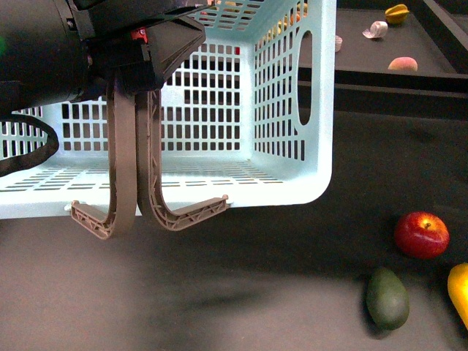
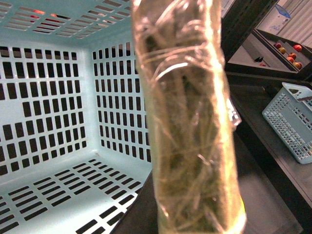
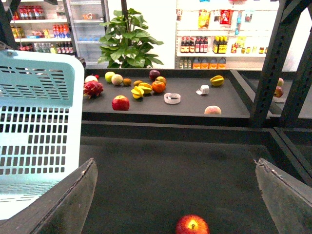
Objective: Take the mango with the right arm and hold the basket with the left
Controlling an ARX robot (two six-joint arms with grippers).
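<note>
While left pincer (image 1: 135, 69) grips the basket (image 1: 325, 131) by its edge | right pincer (image 3: 178, 195) wide open, empty | mango (image 1: 460, 292) lies far right, beside green fruit (image 1: 387, 297) | worry: apple (image 3: 192, 225) sits dead ahead of right pincer, could snag wrong fruit instead imo

No text legible in any view, bottle labels on the back shelves (image 3: 202, 46) too small to read — hanging packets (image 3: 214, 17) printed but blurred, cans on the left-hand shelves (image 3: 61, 30) likewise — no numbers or signs resolved
</note>
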